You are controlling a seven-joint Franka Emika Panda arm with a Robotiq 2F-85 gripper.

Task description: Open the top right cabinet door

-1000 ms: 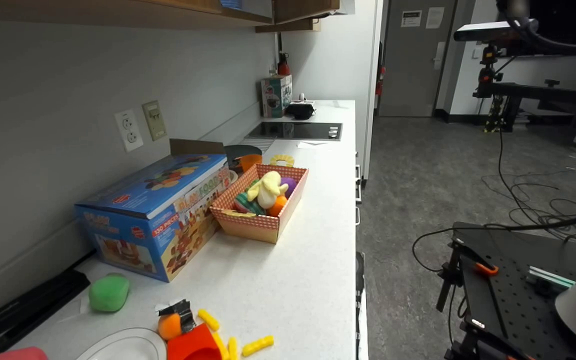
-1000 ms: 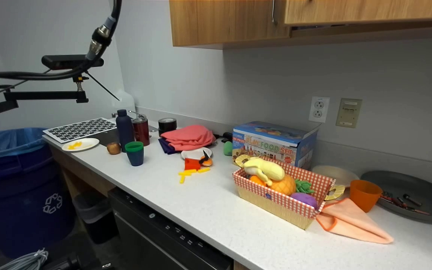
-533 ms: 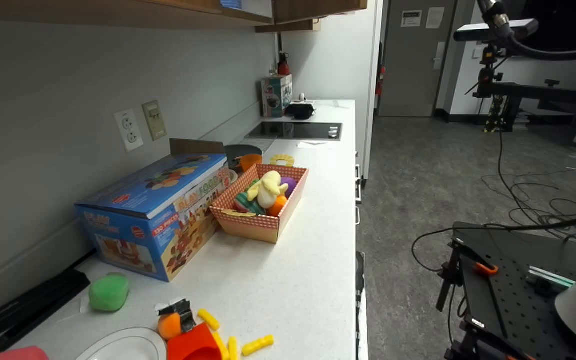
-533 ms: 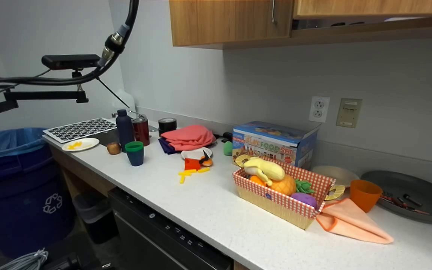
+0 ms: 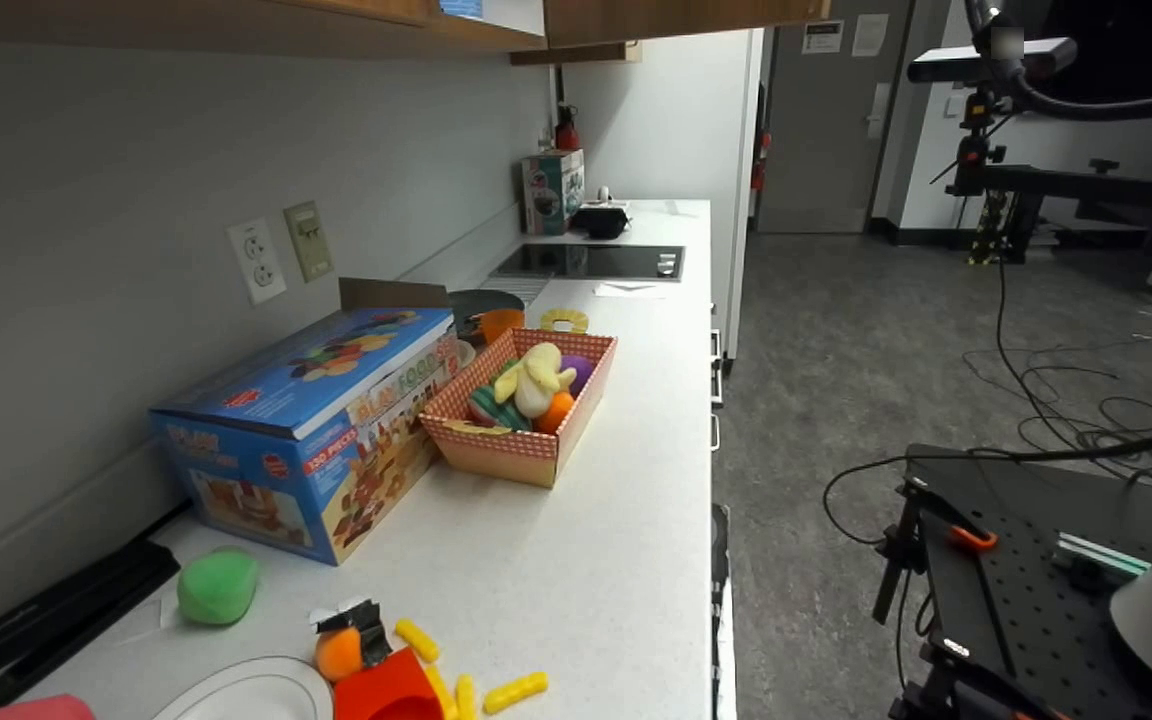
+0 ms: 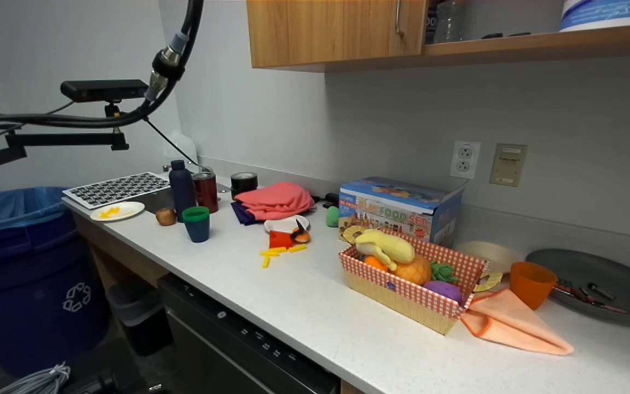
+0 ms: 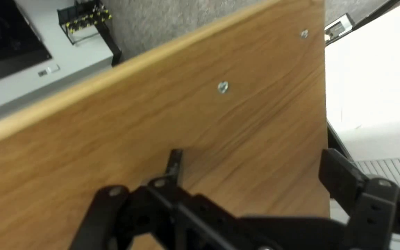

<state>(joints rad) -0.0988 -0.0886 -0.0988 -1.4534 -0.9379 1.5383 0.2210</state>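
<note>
The top right cabinet door [image 5: 681, 20] stands swung out from the wall cabinet [image 5: 386, 22] in an exterior view, only its lower part in frame. In an exterior view the door is out of view, and the open cabinet's shelf [image 6: 534, 44] shows. In the wrist view the door's wood face [image 7: 248, 114], with two screws, fills most of the picture. My gripper [image 7: 252, 156] is open in front of this face, its fingers wide apart with nothing between them. I cannot tell if a fingertip touches the door. Neither exterior view shows the gripper.
A shut cabinet door [image 6: 342, 33] with a metal handle [image 6: 398, 19] adjoins the opening. A clear bottle [image 6: 450, 22] and a white-blue tub [image 6: 610, 13] stand inside. Below, the counter [image 6: 304, 295] holds a food-set box [image 6: 389, 210] and a checked basket [image 6: 397, 306]. A cable [image 6: 164, 68] hangs left.
The cabinet door has swung further outward, leaving an exterior view and uncovering the shelf, bottle and tub. The arm's cable shifted right in that view, mostly in the earlier half second.
</note>
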